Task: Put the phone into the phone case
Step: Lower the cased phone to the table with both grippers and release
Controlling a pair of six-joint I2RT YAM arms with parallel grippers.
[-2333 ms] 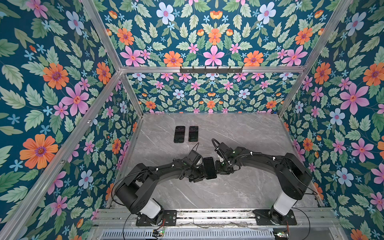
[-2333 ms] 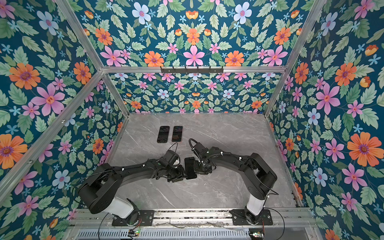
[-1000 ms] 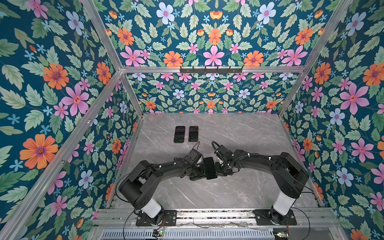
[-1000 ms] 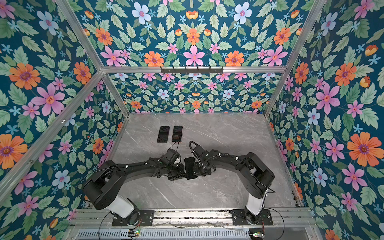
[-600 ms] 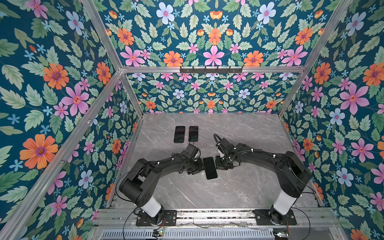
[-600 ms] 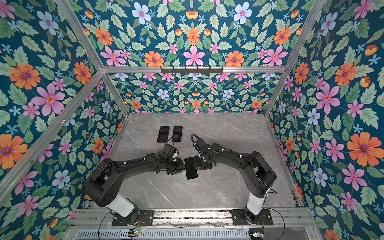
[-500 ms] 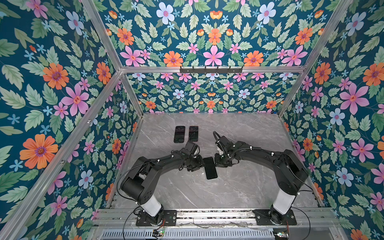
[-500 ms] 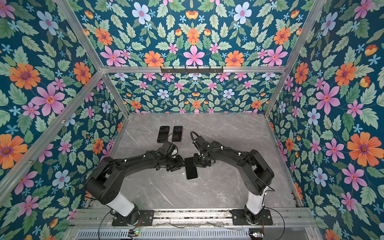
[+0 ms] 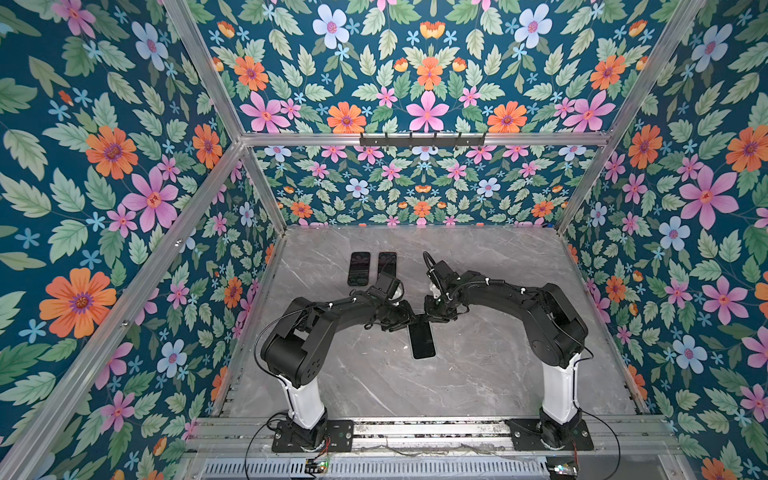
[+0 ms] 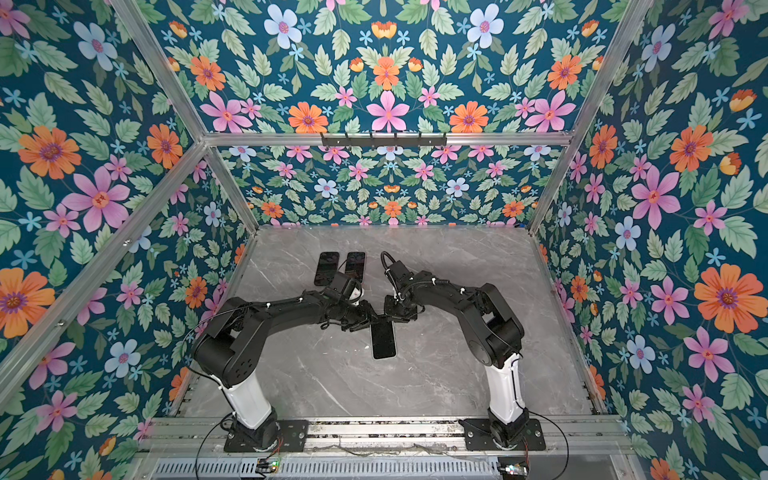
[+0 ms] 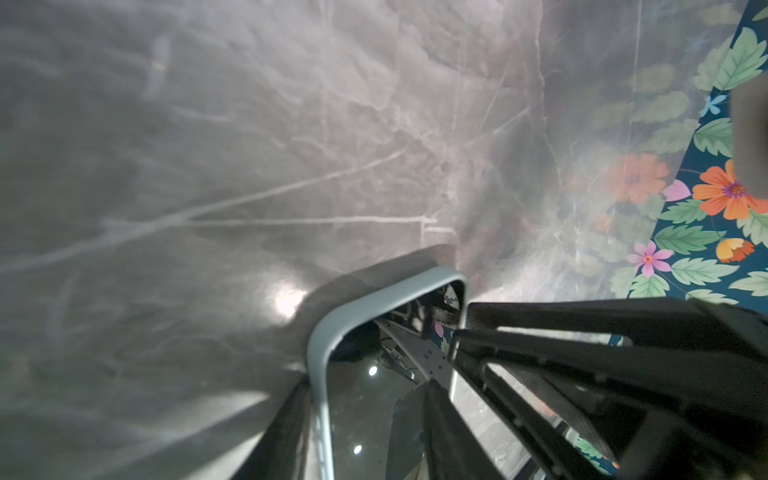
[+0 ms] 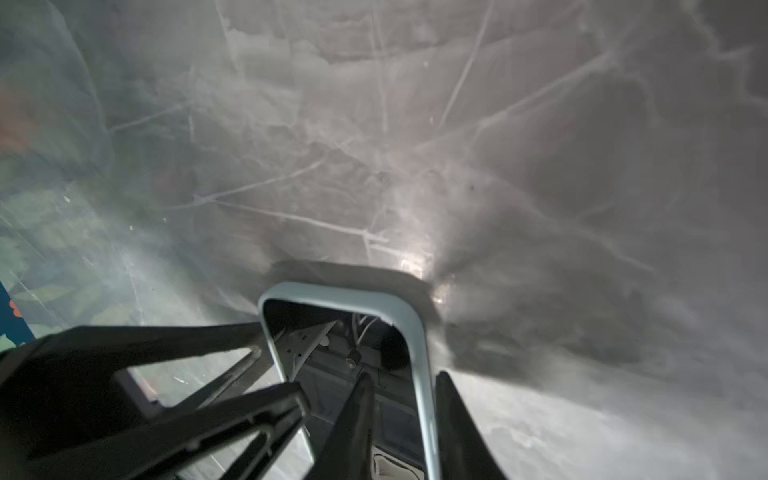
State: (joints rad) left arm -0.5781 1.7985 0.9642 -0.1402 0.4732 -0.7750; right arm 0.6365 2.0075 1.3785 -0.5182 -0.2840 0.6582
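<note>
The left gripper [image 11: 368, 380] and right gripper [image 12: 405, 374] are closing astride the case [image 12: 332, 293] rim; the phone [image 9: 422, 340] is lying flat, apparently seated.

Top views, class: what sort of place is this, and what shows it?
Probably a robot test booth: a left arm and a right arm bolted to a front rail, an aluminium frame carrying floral wall panels, and a phone on the marble-look tabletop.
</note>
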